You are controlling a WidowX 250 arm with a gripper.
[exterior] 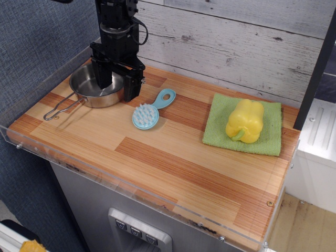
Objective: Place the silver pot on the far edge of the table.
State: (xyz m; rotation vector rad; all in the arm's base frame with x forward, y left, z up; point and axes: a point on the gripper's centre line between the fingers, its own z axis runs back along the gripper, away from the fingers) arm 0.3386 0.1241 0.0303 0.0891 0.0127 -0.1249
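Observation:
The silver pot (90, 89) sits at the back left of the wooden table (173, 157), its thin wire handle pointing toward the front left. My black gripper (116, 89) hangs straight down over the pot's right rim. Its jaws are open and straddle the rim: one finger (103, 79) is inside the pot, the other finger (130, 86) is outside on the right. The fingers are not closed on the rim. The pot's right side is partly hidden by the gripper.
A light blue brush (149, 111) lies just right of the gripper. A yellow bell pepper (244, 121) rests on a green cloth (262, 134) at the back right. A clear acrylic rim (105, 176) borders the table. A grey plank wall stands behind.

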